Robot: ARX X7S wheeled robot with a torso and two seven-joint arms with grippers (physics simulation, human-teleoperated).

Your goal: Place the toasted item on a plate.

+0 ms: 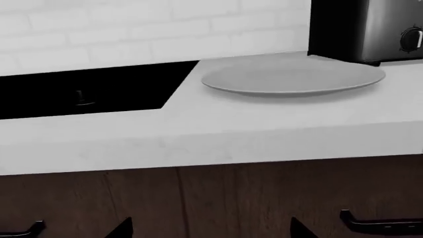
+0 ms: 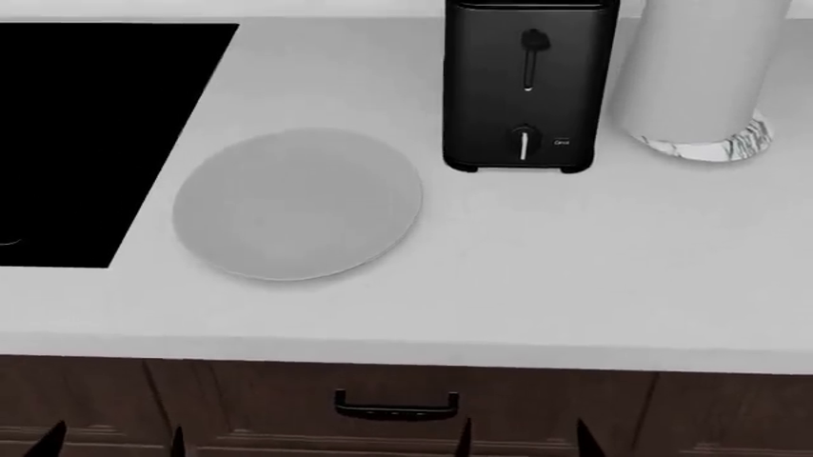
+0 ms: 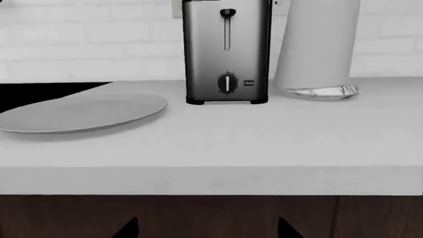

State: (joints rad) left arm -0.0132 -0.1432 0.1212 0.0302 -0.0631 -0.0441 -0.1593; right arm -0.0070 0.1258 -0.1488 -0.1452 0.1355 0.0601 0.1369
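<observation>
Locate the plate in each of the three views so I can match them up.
Head view: plate lies on the counter, between the black cooktop and the toaster.
Left wrist view: plate beside the toaster's corner.
Right wrist view: plate at the picture's left edge, partly cut off.
Shared landmark: the toaster.

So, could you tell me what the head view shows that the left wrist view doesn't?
Only the head view shows the white cylinder on its marbled base, the whole toaster front with lever and dial, and both pairs of fingers' tips at the bottom edge. Only the left wrist view shows the white brick wall behind the counter. Both show the empty plate, the black cooktop, the counter and a drawer handle. No toast is visible in either.
</observation>
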